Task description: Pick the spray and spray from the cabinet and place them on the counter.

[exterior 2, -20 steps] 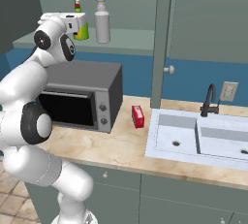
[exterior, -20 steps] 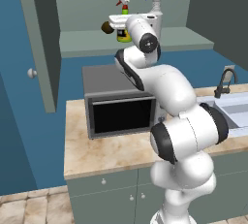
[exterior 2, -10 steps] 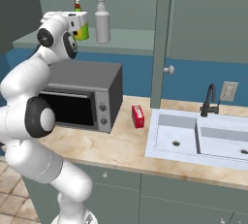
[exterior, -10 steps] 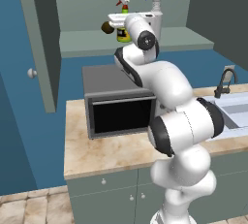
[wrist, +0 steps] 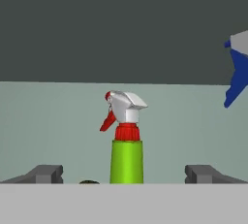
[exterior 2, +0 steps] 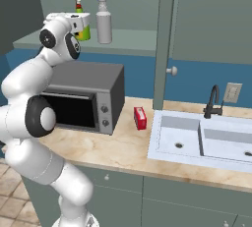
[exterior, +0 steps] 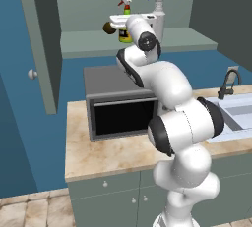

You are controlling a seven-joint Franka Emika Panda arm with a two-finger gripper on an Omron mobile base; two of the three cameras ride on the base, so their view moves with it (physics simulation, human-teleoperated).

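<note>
From the left base view: the arm reaches up into the open cabinet (exterior: 44, 49), its hand a touch closer to the shelf than half a second ago; bottles and base unchanged. The gripper (exterior: 118, 23) is level with the green spray bottle (exterior: 126, 22), which stands upright on the inner shelf with its middle hidden behind the hand. The tall grey-white spray bottle (exterior: 158, 10) stands upright just beside it, toward the sink side. A small brown ball (exterior: 109, 27) sits on the shelf on the other side of the hand. Below, the toaster oven (exterior: 120, 105) rests on the counter (exterior: 98, 157). Elbow is folded high, forearm angled up and away from the base.

From the right base view: same reach, wrist near horizontal, hand pointed into the cabinet. The green bottle's red nozzle shows above the hand; the grey-white bottle stands free, apart from the hand. A flat red box (exterior 2: 140, 118) lies on the counter between oven and sink (exterior 2: 197, 140).

From the hand view: both fingertips (wrist: 46, 173) stand wide apart, jaws fully spread, holding nothing. The green bottle is centred between them, touching neither. The other bottle's blue nozzle is at the right edge.
</note>
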